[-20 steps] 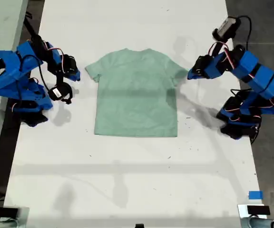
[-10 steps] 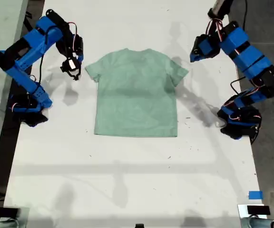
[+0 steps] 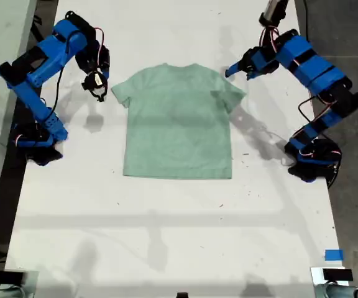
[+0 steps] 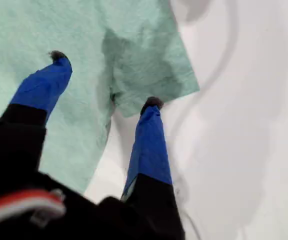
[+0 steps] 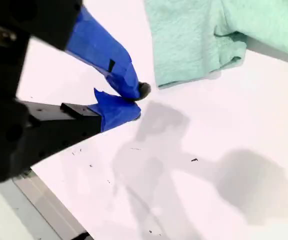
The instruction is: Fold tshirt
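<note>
Currently, nothing has been folded: the tshirt (image 3: 178,121) is laid flat and fully spread on the white table (image 3: 166,236), hem toward the exterior view's near edge, collar toward the far edge. The approach step is judged to be in hand; each sleeve must next be reached and pinched before any fold can be drawn across.

At the sleeve on the exterior view's right, my first gripper (image 4: 104,80) is held above the cloth with its jaws wide apart, one fingertip over the shirt body and the other at the sleeve's lower edge. Nothing is gripped; contact with the cloth cannot be confirmed.

Near the sleeve on the exterior view's left, my second gripper (image 5: 136,102) is positioned over bare table just beside the sleeve hem. Its jaws are nearly closed, and nothing is held between them.
</note>
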Controlling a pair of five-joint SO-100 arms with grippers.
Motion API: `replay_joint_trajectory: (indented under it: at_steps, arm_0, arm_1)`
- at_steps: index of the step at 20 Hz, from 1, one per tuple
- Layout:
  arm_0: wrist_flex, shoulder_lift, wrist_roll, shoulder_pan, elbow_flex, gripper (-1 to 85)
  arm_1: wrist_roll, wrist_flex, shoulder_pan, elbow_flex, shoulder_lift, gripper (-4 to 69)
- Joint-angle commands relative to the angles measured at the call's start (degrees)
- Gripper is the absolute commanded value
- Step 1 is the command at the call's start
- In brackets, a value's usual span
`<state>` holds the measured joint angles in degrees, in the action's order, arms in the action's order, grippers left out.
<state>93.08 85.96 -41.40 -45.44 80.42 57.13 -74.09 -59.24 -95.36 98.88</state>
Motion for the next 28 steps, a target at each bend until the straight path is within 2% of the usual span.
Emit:
replay_joint_trajectory:
  at_steps: [1, 4, 7, 14, 15, 16, 18, 19, 23, 28]
  arm_0:
    - [-0.8, -0.1, -0.8, -1.1, -3.2, 0.3]
    - [-1.6, -0.6, -0.8, -1.1, -3.2, 0.0]
    - [-2.1, -1.5, -0.9, -1.1, -3.2, 0.0]
    - [-4.3, -3.7, -0.9, -0.6, -2.0, 0.0]
    - [-4.8, -3.9, -0.9, -0.4, -1.7, 0.0]
    - [-5.2, -4.0, -0.7, -0.3, -1.5, 0.0]
    - [-5.4, -4.3, -0.6, 0.0, -1.3, 0.0]
    - [-5.4, -4.3, -0.6, 0.0, -1.2, 0.0]
    - [-5.6, -3.9, -0.6, 0.2, -0.1, 0.0]
    - [-6.0, -3.6, -0.4, 0.4, 0.4, 0.0]
  arm_1:
    - [3.3, 7.2, -1.8, -3.1, -2.1, 29.7]
    - [4.9, 12.9, -2.3, -6.2, -7.9, 30.0]
    - [5.4, 16.1, -2.0, -5.6, -13.8, 30.0]
    - [7.8, 16.3, -1.5, -0.2, -22.4, 22.7]
    - [8.2, 16.3, -1.5, 0.4, -23.1, 16.8]
    - [8.2, 16.3, -1.4, 0.7, -23.7, 7.0]
    - [8.3, 16.4, -1.1, 1.1, -24.2, -1.1]
    - [8.2, 16.3, -0.9, 1.1, -24.1, -2.0]
    - [8.5, 12.3, 0.7, 2.6, -20.0, -2.0]
    - [6.5, -1.3, 4.1, 15.4, -11.1, -2.1]
